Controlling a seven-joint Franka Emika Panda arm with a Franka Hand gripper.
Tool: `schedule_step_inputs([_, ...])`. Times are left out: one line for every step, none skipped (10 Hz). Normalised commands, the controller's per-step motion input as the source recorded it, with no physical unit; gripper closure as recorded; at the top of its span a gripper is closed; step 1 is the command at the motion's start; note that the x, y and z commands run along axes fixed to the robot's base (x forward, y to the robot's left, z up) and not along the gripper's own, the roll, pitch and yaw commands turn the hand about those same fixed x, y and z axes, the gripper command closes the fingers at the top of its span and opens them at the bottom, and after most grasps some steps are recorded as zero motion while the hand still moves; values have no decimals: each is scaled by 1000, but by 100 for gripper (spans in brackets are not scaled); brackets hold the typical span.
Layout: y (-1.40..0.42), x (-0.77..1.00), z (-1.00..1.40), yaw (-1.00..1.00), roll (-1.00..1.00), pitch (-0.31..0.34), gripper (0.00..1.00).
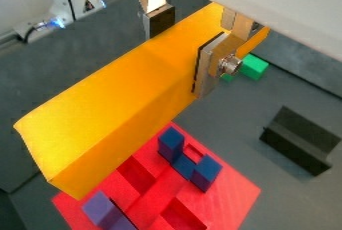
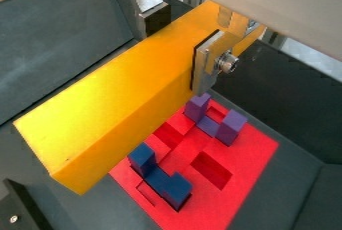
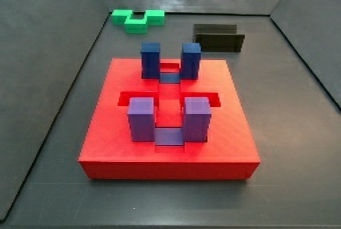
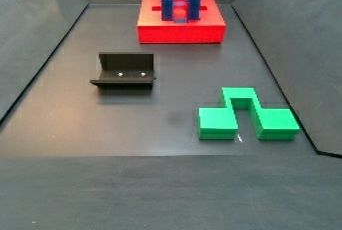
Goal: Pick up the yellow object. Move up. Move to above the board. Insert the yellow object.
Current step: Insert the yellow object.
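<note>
The gripper (image 1: 187,42) appears in both wrist views only; neither side view shows it or the arm. Its two flat silver fingers (image 1: 210,64) are clamped on the yellow object (image 1: 114,104), one plate pressed against each long face near the middle of the bar. The yellow object (image 2: 114,109) is held clear of the floor, and its long body extends away from the fingers (image 2: 205,61) over the scene below. In both wrist views the board (image 1: 214,199) lies beneath the bar, its red surface (image 2: 234,159) partly covered by the bar. The blue-purple posts (image 1: 187,159) stand upright on the board, and recessed slots show between them. In a side view the board (image 3: 114,153) rests flat on the dark floor with four posts (image 3: 142,116) in two pairs, each pair joined by a flat piece lying in a slot. A green block (image 4: 247,114) sits on the floor well apart from the board (image 4: 181,29), and the fixture (image 4: 124,72), a dark bracket, stands between them off to one side. The green block (image 3: 138,18) and the fixture (image 3: 218,37) also show beyond the board in a side view.
</note>
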Motion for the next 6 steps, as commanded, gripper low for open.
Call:
schedule_step_inputs([-77,71,-837,0,0,-210,100])
schedule_step_inputs([-166,0,-874,0,10,-179,100])
schedule_step_inputs([-191,-137,-914,0,31,-166,100])
schedule_step_inputs([-209,-263,-926,0,39,-153,100])
schedule_step_inputs([-111,-57,-731,0,7,-150,100])
schedule_step_inputs([-26,29,-646,0,14,-77,100])
